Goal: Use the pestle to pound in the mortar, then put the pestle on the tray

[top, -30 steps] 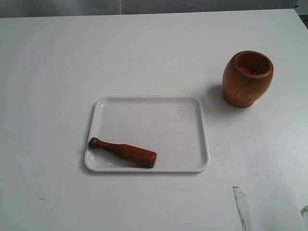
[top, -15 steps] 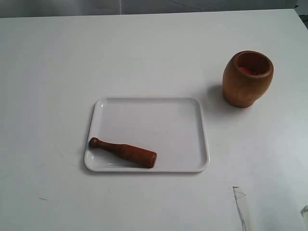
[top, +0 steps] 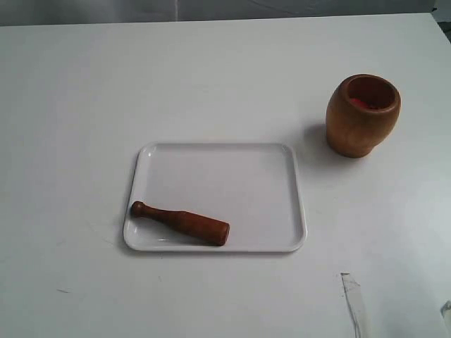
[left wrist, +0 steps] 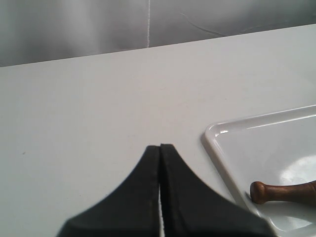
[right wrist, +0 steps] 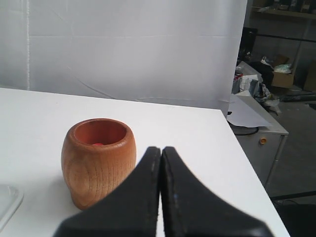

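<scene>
The pestle lies flat on the tray, in the tray's near left corner in the exterior view, close along the near rim; its long axis runs nearly across that view, the small knob of the handle to the left and the thick end to the right, the thick end a little nearer the camera; the mortar stands upright on the bare worktop, well apart from the tray to the far right, with something red low inside it; neither arm shows in the exterior view; the left jaws are pressed together with nothing between them, and beyond their tips and off to one side the left wrist view catches the tray's corner and the knob end of the pestle; the right jaws are likewise closed and empty, facing the mortar, which stands near in front of them; so the left arm looks the nearer to the pestle and the right the nearer to the mortar; whether the pounding is done cannot be read here; if it is not, the likely pick falls to the left arm, whose jaws would have to part and close across the thin handle, square to the pestle's length.
</scene>
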`<state>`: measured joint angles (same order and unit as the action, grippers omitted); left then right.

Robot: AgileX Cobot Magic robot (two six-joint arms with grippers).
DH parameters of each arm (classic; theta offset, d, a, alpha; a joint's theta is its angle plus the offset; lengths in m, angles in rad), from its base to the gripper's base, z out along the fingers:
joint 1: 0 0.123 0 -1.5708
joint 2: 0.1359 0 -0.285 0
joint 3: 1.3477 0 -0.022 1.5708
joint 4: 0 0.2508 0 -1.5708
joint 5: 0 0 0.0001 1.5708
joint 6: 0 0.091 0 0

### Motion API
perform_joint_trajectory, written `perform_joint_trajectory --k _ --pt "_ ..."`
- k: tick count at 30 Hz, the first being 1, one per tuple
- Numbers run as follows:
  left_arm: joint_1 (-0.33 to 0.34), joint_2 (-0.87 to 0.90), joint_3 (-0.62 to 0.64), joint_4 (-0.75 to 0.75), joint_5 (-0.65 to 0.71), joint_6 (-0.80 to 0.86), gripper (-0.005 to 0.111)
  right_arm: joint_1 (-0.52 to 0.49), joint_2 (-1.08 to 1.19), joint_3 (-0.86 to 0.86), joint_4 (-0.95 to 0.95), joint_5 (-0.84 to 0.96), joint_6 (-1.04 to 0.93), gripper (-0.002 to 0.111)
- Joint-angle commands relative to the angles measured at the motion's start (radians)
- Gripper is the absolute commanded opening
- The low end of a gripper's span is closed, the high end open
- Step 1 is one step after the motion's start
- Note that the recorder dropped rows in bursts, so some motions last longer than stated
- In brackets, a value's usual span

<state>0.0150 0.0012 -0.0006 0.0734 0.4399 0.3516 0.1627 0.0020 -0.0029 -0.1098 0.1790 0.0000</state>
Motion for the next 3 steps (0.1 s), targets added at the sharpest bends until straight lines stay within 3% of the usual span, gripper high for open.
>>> perform_joint_trajectory --k 1,3 --pt "-0.008 -0.001 0.001 -0.007 -0.003 -0.008 0.0 -0.004 -0.002 0.003 -0.011 -0.009 0.0 0.0" --pt "-0.008 -0.001 0.001 -0.007 -0.003 -0.008 0.0 -0.004 -0.002 0.003 -0.011 -0.009 0.0 0.0"
